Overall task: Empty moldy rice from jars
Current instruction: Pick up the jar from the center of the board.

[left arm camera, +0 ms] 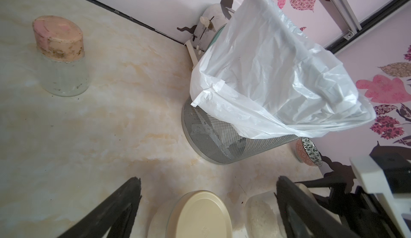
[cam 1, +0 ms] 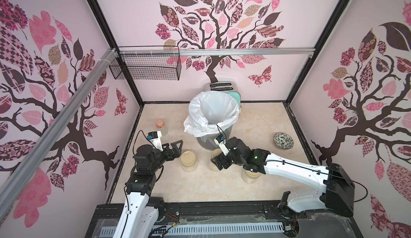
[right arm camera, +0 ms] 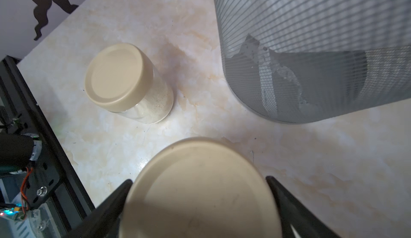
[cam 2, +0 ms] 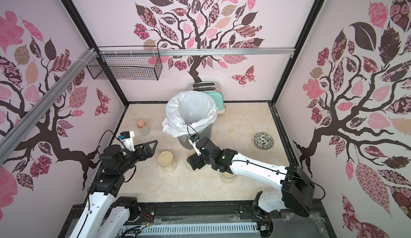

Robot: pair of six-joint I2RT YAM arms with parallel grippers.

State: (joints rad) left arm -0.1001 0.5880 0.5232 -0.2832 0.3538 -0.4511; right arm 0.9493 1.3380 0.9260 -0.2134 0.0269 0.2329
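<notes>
Right now my right gripper (right arm camera: 199, 179) straddles the lid (right arm camera: 200, 196) of the rice jar (cam 1: 213, 167) just on my side of the bin (right arm camera: 311, 47), jaws wide and whether touching I cannot tell, so twisting with the glass unbraced could spin or topple it.

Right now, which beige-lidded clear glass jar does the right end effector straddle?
The middle jar before the grey mesh bin; the other two jars stand outside the fingers.
</notes>
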